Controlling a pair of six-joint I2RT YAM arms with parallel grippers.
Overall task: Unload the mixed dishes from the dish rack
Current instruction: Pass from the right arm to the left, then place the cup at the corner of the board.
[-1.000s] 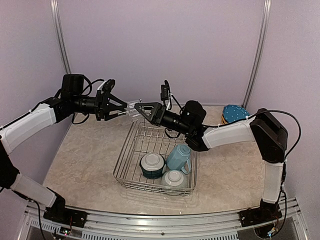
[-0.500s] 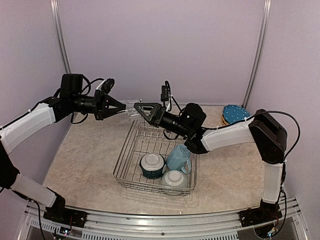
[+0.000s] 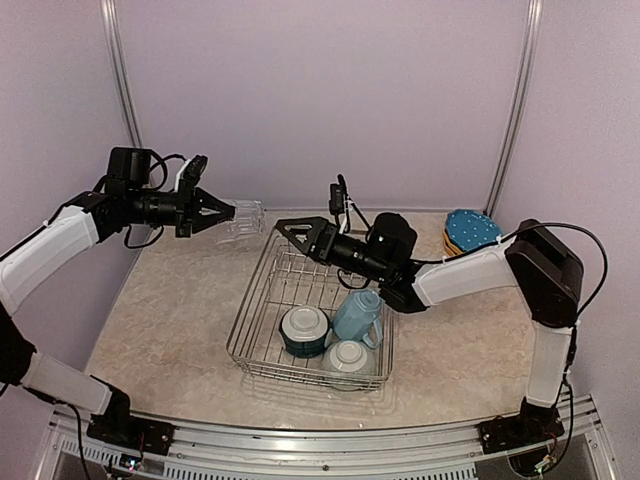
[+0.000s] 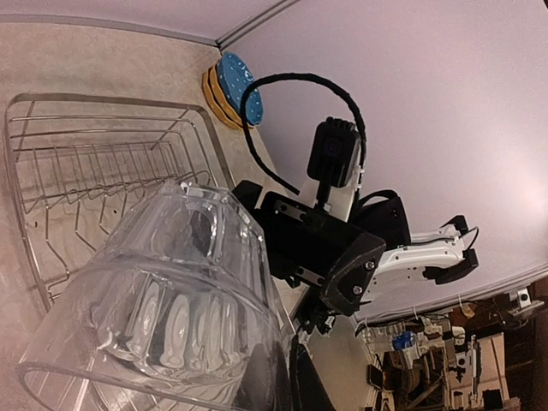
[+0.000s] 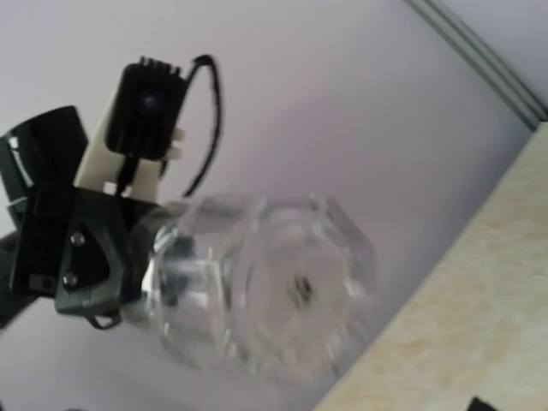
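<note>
Handover's done: right gripper (image 3: 284, 226) has sprung wide and backed off, left gripper (image 3: 228, 212) pinches the clear glass (image 3: 247, 215). Carry it level, clear of the dish rack (image 3: 250, 300).

clear glass (image 3: 243, 217) sideways in midair; mug (image 3: 357, 314) and two bowls (image 3: 304, 328) in rack (image 3: 300, 270)

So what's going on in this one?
The left gripper holds the glass on its side in the air, just off the rack's far left corner. The right gripper hangs open and empty over the far end of the rack, facing the glass. A mug and two bowls sit in the rack's near end. The plates are stacked outside it, at the far right.
</note>
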